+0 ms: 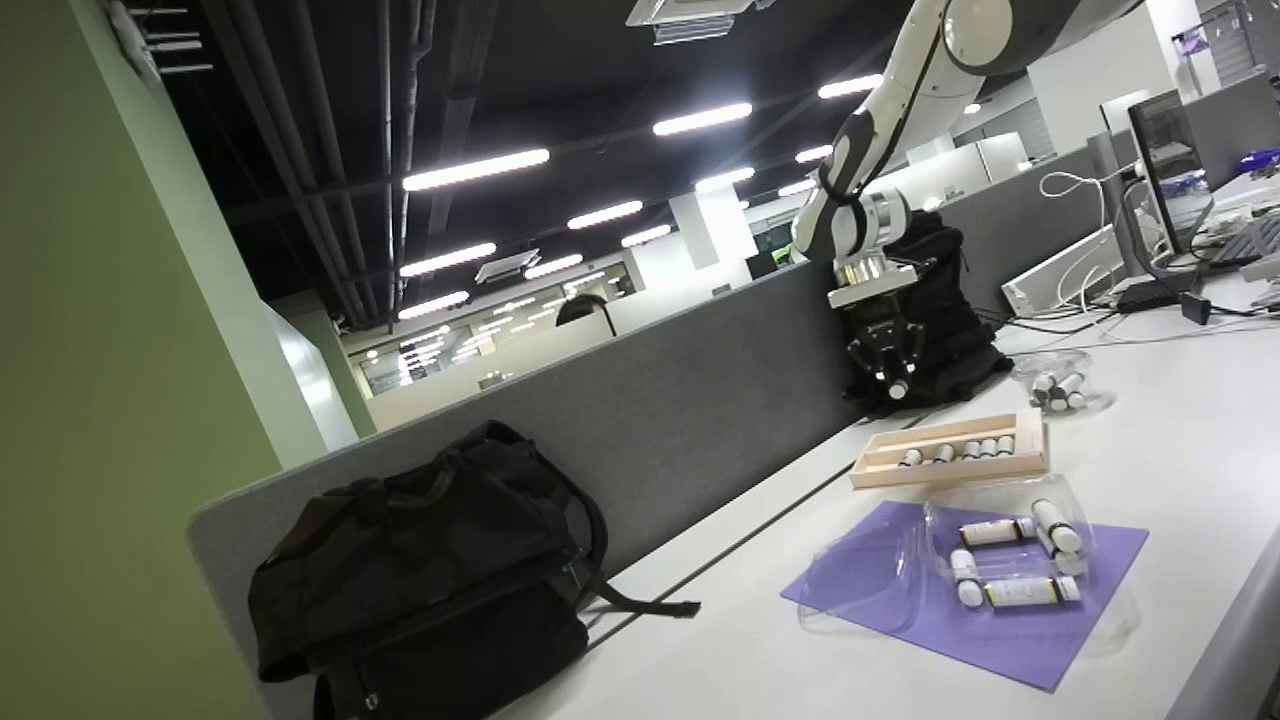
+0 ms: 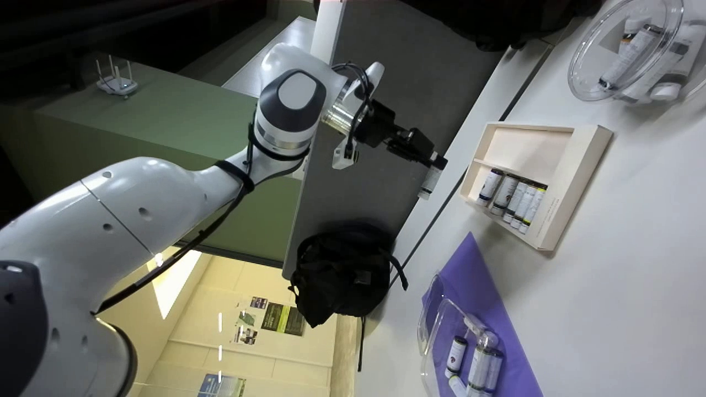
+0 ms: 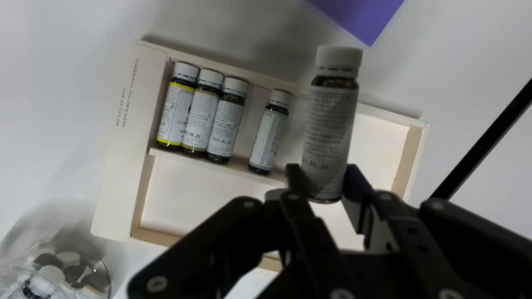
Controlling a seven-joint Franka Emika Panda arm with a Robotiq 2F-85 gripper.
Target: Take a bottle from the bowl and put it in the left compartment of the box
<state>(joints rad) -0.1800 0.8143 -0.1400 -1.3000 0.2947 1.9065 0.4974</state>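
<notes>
The gripper [image 3: 324,180] pinches a bottle [image 3: 331,124] midair — in the wrist view, a bowl [image 3: 103,274] sits at eight o'clock from the box [image 3: 195,197].

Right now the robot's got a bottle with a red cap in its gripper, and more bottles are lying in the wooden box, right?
Almost: the cap isn't red, it's white, as the wrist view shows. The gripper is holding a bottle, and more bottles are lying in the wooden box.
</notes>
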